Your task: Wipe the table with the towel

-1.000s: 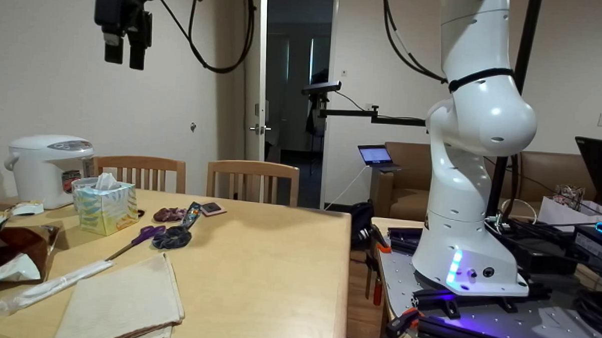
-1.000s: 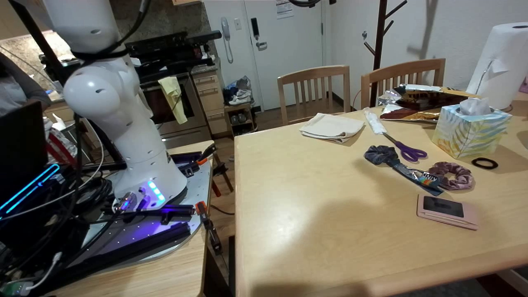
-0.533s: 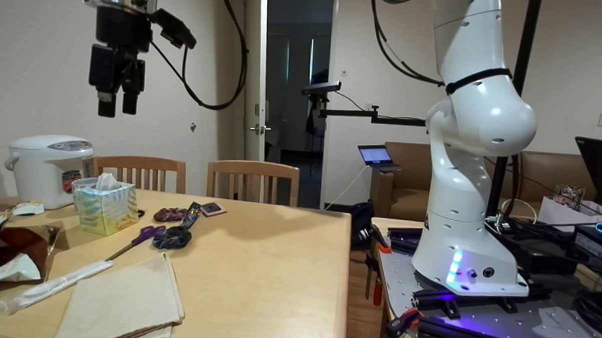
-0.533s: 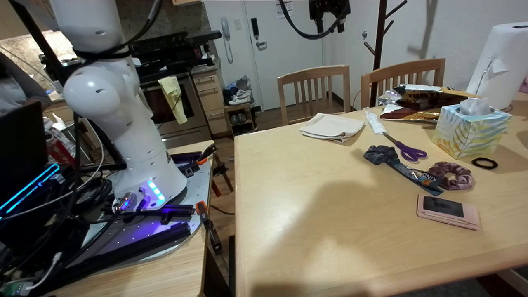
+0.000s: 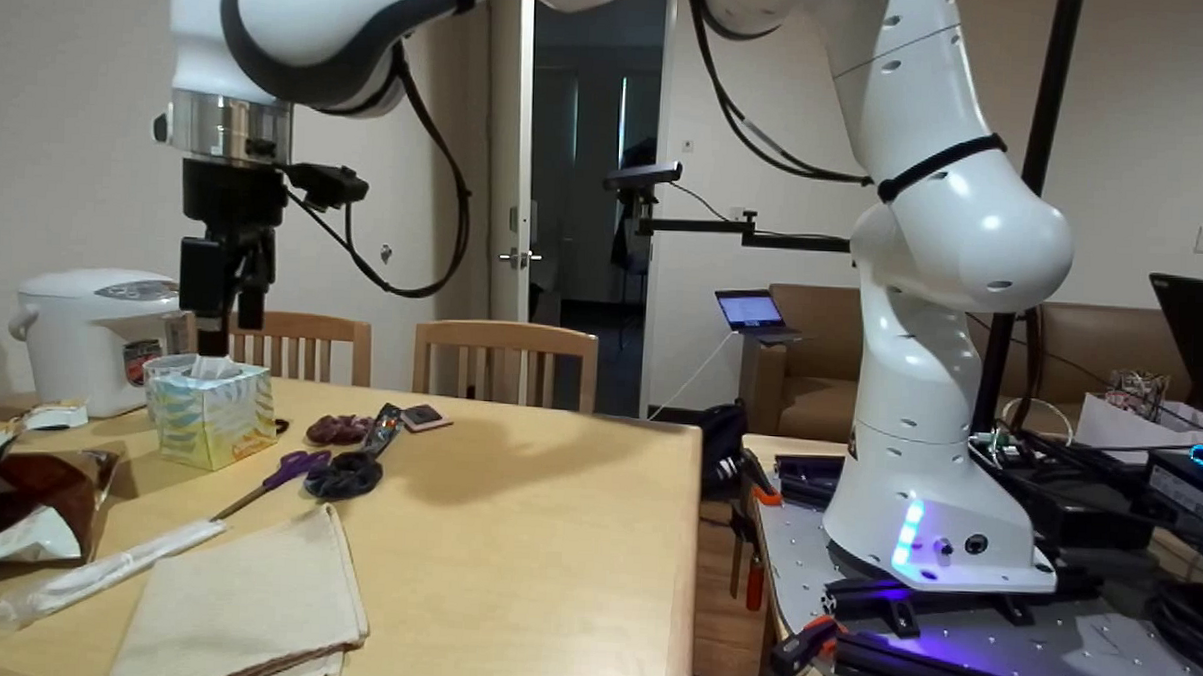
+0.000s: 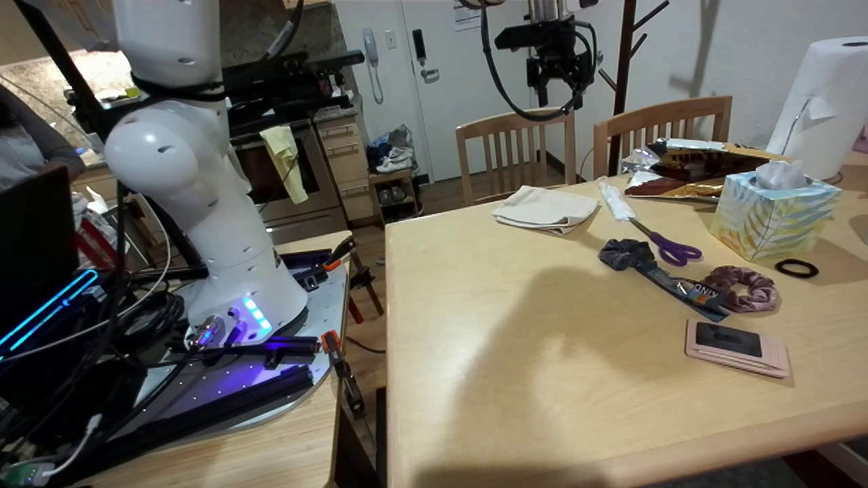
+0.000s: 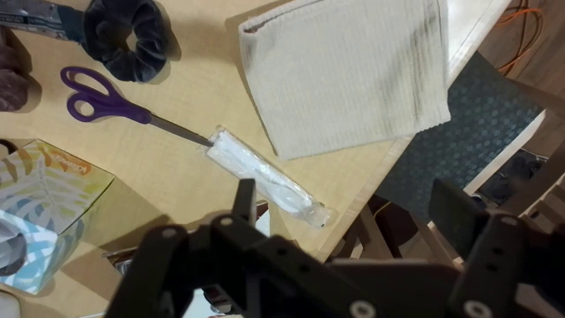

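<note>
The towel is a folded cream cloth [image 5: 252,596]. It lies flat on the wooden table [image 5: 535,536] near an edge. The towel [image 6: 546,209] and the table [image 6: 488,325] show in both exterior views. In the wrist view the towel [image 7: 348,79] fills the upper middle, with one corner at the table edge. My gripper [image 5: 233,330] points down, well above the table and apart from the towel. In the wrist view its fingers [image 7: 344,190] are spread wide with nothing between them. The gripper [image 6: 559,103] also hangs in the air in an exterior view.
Purple scissors [image 7: 106,104] and a wrapped plastic utensil [image 7: 265,174] lie beside the towel. A dark scrunchie [image 7: 126,37], a tissue box [image 6: 773,213], a pink wallet [image 6: 736,347] and foil bags [image 6: 712,163] are on the table. Chairs [image 6: 515,125] stand along its edges.
The arm and gripper have come down from high up to a lower height over the table. The towel and the other objects have not moved.
</note>
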Available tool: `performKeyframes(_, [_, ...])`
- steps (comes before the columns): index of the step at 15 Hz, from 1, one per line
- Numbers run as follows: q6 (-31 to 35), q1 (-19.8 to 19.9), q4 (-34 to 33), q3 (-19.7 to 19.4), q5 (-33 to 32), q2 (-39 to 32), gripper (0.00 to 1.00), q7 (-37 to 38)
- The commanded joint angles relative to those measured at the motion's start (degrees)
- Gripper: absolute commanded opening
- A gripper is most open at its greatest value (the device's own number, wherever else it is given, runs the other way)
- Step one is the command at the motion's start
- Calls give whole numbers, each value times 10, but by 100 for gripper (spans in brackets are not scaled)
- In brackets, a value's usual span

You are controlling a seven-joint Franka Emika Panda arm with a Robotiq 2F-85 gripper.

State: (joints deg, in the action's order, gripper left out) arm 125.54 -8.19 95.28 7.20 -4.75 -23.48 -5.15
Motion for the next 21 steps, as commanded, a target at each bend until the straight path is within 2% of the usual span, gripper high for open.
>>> performKeyframes(1, [-2, -2, -2, -3, 1, -2, 100, 0])
performKeyframes(4, [5, -6, -1, -6, -13, 0, 100, 0])
performKeyframes(21, [-34, 8, -193, 4, 17, -248, 100, -48])
